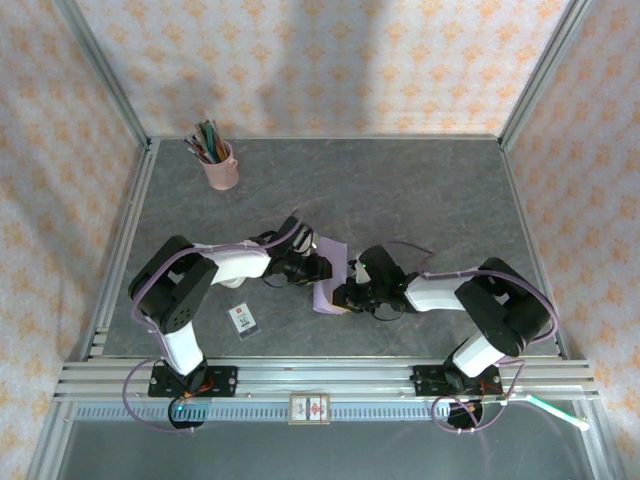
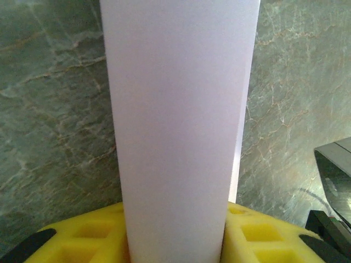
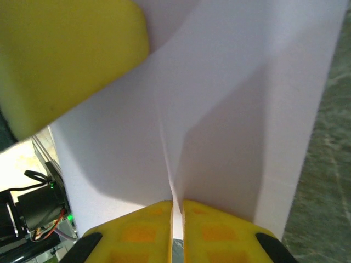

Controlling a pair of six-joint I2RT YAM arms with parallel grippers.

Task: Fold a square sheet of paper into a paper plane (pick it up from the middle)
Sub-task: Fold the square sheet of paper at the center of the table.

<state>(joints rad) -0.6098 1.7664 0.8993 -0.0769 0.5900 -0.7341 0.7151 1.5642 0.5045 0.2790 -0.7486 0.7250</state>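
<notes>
Right gripper (image 3: 177,222) pinched, left gripper (image 2: 175,241) seemingly parted.

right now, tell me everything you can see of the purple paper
The lavender sheet of paper is thin, plain and unmarked, and partly folded: a sharp centre crease with panels spreading to either side. It is held between both arms over the middle of the table. The right gripper is shut on the crease. Another part runs as a long band between the fingers of the left gripper, which stand apart; whether they grip it is unclear.
</notes>
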